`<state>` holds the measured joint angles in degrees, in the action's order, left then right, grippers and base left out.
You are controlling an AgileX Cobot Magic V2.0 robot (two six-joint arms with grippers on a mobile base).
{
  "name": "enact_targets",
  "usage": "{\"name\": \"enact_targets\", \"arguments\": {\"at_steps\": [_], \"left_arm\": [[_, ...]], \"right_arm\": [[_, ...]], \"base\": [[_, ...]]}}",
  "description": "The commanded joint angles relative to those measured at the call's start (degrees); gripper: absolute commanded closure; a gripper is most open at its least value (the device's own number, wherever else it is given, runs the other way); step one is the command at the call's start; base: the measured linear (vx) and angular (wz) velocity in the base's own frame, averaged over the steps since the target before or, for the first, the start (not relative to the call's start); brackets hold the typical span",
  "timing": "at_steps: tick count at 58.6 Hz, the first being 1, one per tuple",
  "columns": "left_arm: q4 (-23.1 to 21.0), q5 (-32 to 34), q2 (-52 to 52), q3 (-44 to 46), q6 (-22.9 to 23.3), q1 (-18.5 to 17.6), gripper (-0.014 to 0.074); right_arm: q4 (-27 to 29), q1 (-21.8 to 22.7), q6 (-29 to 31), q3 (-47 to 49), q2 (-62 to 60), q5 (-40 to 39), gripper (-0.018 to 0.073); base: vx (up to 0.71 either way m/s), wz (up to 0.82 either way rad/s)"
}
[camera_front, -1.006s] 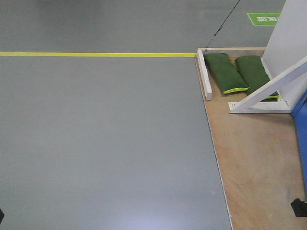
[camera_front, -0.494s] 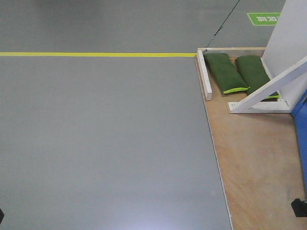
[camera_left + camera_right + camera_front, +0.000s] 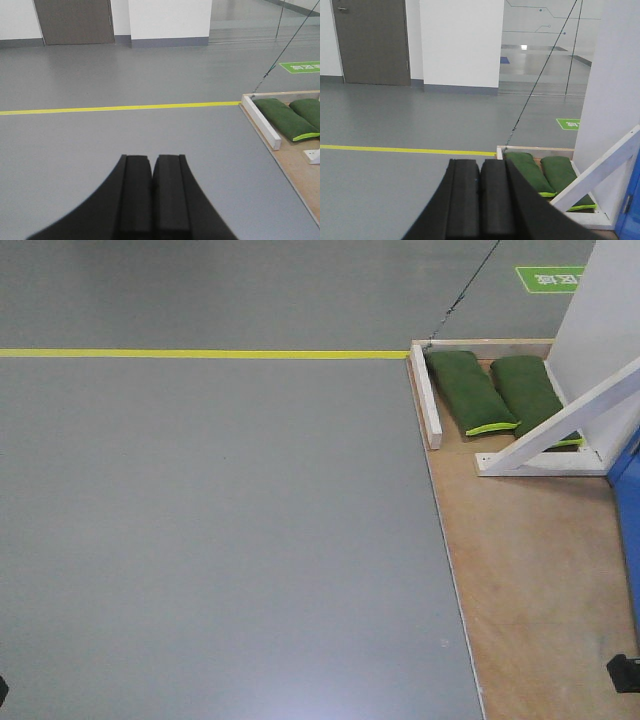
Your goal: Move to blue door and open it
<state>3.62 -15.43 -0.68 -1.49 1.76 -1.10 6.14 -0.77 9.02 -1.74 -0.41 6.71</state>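
Only a narrow strip of the blue door [image 3: 632, 530] shows, at the right edge of the front view, standing on the wooden platform [image 3: 530, 570]. Its glossy blue edge [image 3: 631, 200] also appears at the bottom right of the right wrist view; handle and lock are out of view. My left gripper [image 3: 152, 160] hangs over bare grey floor, shut, with nothing between its pads. My right gripper [image 3: 479, 162] is shut and empty too, pointing toward the platform's far left corner, well short of the door.
Two green sandbags [image 3: 470, 390] lie on the platform behind a white diagonal brace [image 3: 560, 430] and beside a white batten [image 3: 427, 395]. A yellow floor line [image 3: 200, 353] runs left from the platform corner. Grey floor [image 3: 220, 540] fills the left.
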Motion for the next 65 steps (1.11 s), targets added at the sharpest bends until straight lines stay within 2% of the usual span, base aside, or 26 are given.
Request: {"name": "enact_targets", "arguments": {"at_steps": [1,11,36,50,65], "left_arm": [[-0.34,4.69,-0.67,1.52,0.05,-0.02,0.0524],[-0.34,4.69,-0.67,1.52,0.05,-0.02,0.0524],[-0.34,4.69,-0.67,1.52,0.05,-0.02,0.0524],[-0.34,4.69,-0.67,1.52,0.05,-0.02,0.0524],[-0.34,4.69,-0.67,1.52,0.05,-0.02,0.0524]], "right_arm": [[-0.54,0.36,0.32,3.82,1.34,-2.90,0.0547],[-0.54,0.36,0.32,15.91,9.19,1.39,0.0547],[-0.54,0.30,0.32,51.47,33.47,-7.56,0.0547],[-0.54,0.30,0.32,56.34,37.24,-18.80,0.0547],[-0.54,0.30,0.32,56.34,37.24,-21.14,0.0547]], "base": [[0.00,0.00],[0.00,0.00],[0.00,0.00],[0.00,0.00],[0.00,0.00]]}}
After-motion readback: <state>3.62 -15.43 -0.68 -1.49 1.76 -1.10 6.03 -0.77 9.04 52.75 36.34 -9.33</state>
